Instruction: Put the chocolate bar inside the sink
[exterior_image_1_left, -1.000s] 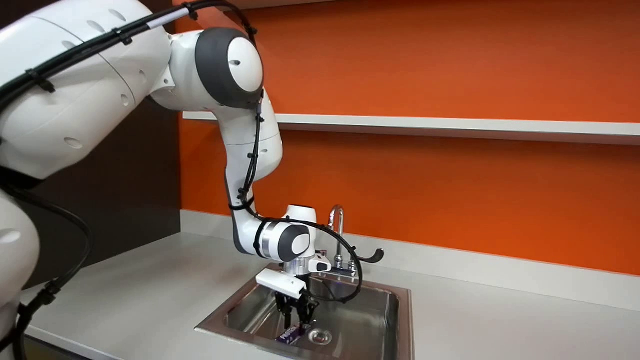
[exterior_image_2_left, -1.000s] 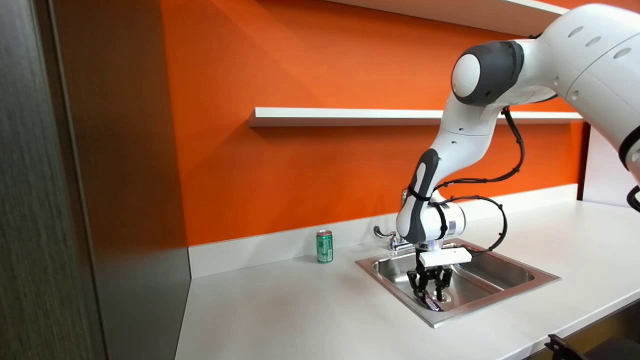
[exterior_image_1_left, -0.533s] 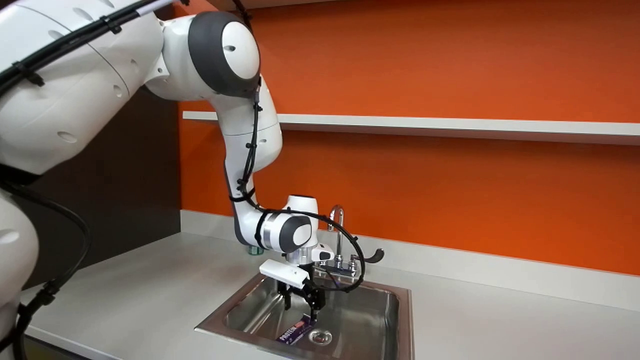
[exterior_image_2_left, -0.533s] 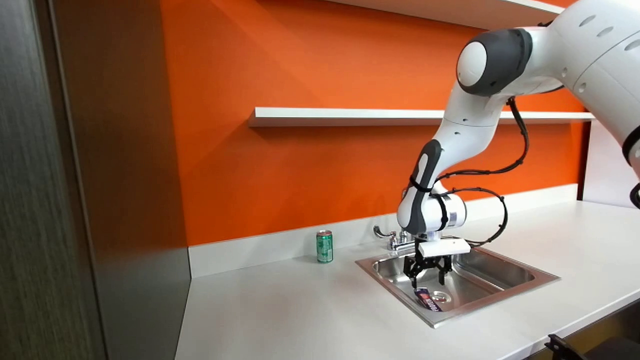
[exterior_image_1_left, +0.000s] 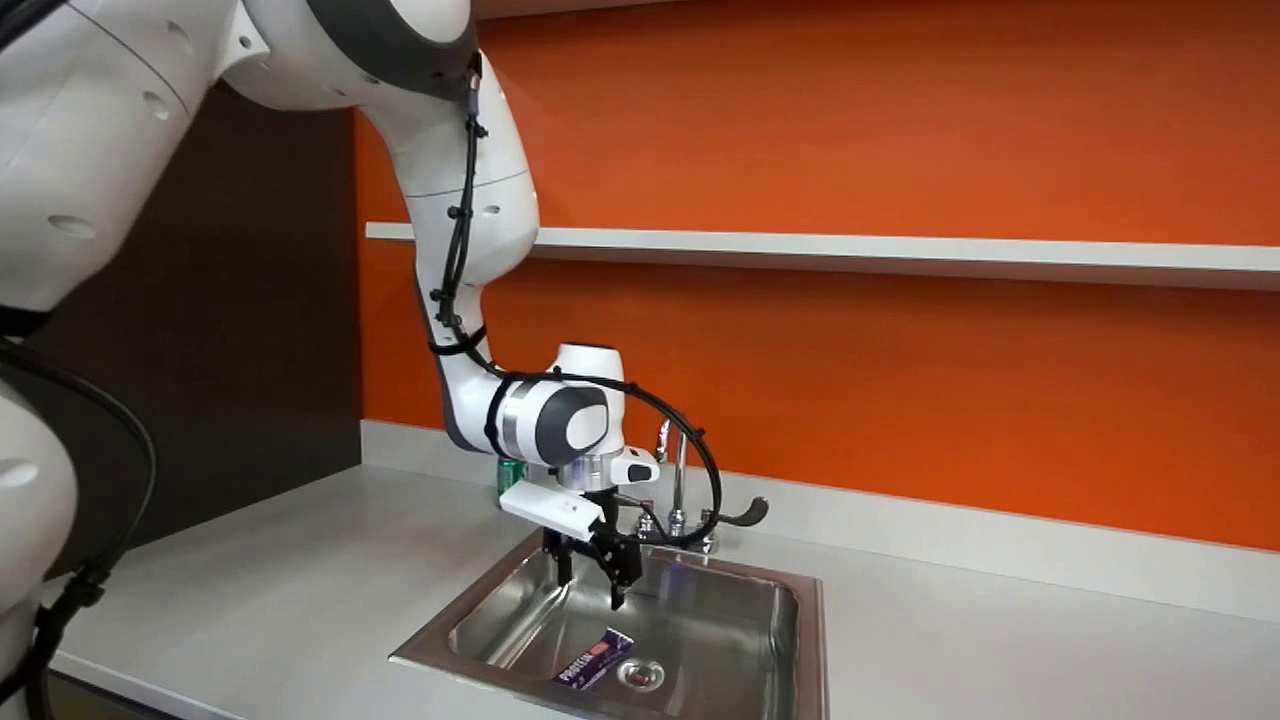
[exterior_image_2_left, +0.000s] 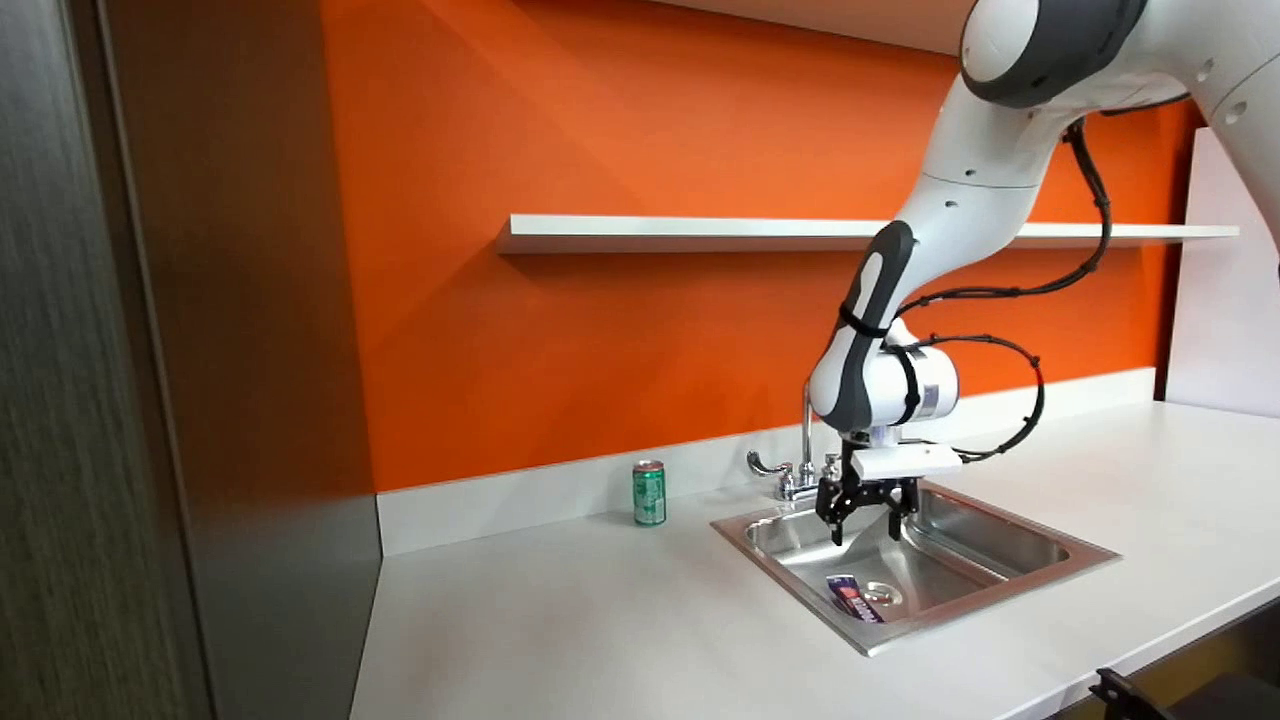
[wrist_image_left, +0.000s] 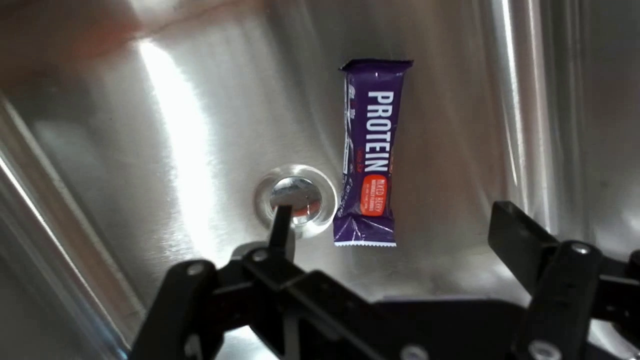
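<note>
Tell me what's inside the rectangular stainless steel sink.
A flat dark purple wrapped bar lies inside the sink, beside its round metal drain. The open black two-fingered tool hangs clear of the bar. Whatever is under the bar is covered and cannot be seen.

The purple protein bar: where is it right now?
In the wrist view, the purple bar lies flat on the bottom of the sink, just right of the drain.

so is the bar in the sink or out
In: both exterior views show the bar lying in the sink, beside the drain.
</note>
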